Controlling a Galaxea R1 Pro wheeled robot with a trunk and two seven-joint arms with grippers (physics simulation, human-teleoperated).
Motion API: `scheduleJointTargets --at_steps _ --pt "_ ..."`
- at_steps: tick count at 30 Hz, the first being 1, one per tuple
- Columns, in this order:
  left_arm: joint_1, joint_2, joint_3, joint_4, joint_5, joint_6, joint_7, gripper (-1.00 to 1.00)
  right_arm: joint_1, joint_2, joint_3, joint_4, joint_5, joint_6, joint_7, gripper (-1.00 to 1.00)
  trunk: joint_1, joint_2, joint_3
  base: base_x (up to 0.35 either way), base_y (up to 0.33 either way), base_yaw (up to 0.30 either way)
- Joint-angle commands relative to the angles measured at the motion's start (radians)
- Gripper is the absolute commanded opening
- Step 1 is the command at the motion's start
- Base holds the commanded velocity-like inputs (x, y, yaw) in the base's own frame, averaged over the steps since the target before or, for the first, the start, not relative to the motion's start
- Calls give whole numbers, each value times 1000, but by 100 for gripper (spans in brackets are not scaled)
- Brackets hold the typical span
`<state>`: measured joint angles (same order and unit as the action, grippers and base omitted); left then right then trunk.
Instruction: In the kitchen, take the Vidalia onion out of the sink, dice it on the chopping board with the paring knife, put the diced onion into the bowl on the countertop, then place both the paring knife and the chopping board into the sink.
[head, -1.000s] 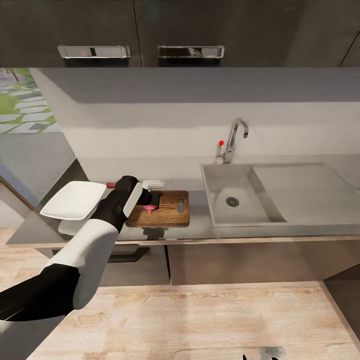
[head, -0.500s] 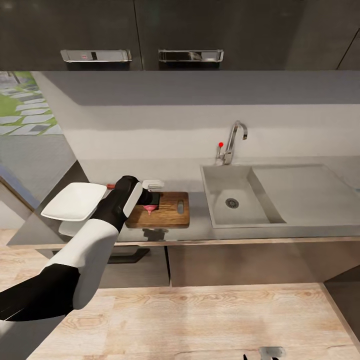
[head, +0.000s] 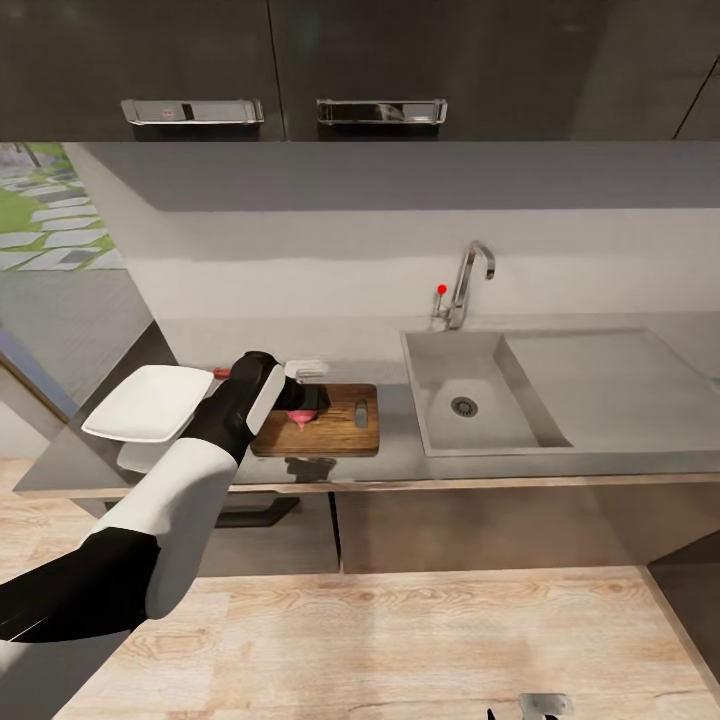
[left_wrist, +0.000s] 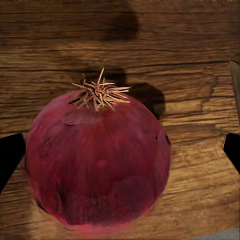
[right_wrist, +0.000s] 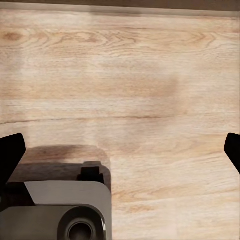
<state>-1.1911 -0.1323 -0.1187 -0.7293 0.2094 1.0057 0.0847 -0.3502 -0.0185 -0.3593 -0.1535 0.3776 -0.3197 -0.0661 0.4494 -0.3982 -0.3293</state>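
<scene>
On the chopping board (head: 330, 420), the red onion (left_wrist: 97, 160) sits between the left gripper's (left_wrist: 120, 152) spread fingers, untouched; bowl (head: 148, 402) at nine o'clock; right gripper (right_wrist: 120, 150) open over floor (right_wrist: 130, 90).

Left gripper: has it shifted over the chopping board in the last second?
No. The left gripper sits at the same spot over the chopping board, onion between its fingers.
</scene>
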Motion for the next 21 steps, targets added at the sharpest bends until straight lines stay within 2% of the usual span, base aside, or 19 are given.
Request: scheduleJointTargets --at_steps 1,13,21 --pt "-1 0 -2 0 10 3 9 100 -1 0 -6 2 11 -4 -4 100 1 -2 -2 15 0 0" --pt "-1 0 -1 -3 10 4 9 100 -1 1 -6 2 11 -4 -3 100 1 -2 -1 2 0 -3" --pt "-1 0 1 -12 10 4 9 100 -1 2 -6 2 11 -4 -3 100 1 -2 10 0 0 -94"
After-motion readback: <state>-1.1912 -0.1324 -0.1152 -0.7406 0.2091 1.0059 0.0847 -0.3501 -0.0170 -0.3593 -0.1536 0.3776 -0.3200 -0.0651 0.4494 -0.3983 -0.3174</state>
